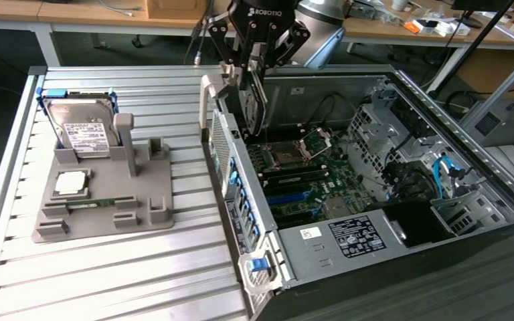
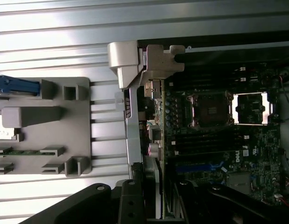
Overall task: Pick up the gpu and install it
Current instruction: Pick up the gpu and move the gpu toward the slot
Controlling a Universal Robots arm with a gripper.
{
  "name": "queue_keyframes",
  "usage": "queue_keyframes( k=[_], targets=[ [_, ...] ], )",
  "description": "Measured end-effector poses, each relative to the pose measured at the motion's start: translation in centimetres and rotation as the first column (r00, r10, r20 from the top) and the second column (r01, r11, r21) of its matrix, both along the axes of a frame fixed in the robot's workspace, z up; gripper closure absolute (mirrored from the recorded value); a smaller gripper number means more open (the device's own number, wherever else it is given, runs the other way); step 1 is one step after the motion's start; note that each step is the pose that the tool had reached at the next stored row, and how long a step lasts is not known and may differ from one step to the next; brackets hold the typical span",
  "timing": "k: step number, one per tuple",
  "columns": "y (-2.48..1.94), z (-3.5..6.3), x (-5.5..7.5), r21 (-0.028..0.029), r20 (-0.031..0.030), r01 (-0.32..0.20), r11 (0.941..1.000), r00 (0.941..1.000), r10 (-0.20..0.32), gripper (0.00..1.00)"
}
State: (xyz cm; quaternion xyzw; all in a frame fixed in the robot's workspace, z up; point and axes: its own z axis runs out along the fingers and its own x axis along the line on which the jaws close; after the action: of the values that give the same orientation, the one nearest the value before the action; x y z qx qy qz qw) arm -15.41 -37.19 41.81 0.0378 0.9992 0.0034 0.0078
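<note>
Well off the pincer [image 1: 246,73], toward the exterior view's left, the tray [image 1: 105,224] stood with its drive [image 1: 83,130]. The pincer pinched the gpu [image 1: 255,110] by its top edge. The card hung upright just beneath it, over the rear wall of the case [image 1: 310,264]. Below the pincer, toward the exterior view's right, lay the board [image 1: 306,177] and its slots [image 1: 286,198]. We judged that doing this well meant keeping the card plumb, bracket toward the rear wall and lower edge square to a slot.

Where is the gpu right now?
In the exterior view, the gpu is held upright in the gripper over the open computer case, near its wall on the exterior view's left.
</note>
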Motion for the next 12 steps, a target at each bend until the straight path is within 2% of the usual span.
queue_keyframes(
  k=[12],
  targets=[
    [-0.04,0.0,1.4,0.0,-0.0005,0.0,1.0,1.0,0.0,0.7]
  ],
)
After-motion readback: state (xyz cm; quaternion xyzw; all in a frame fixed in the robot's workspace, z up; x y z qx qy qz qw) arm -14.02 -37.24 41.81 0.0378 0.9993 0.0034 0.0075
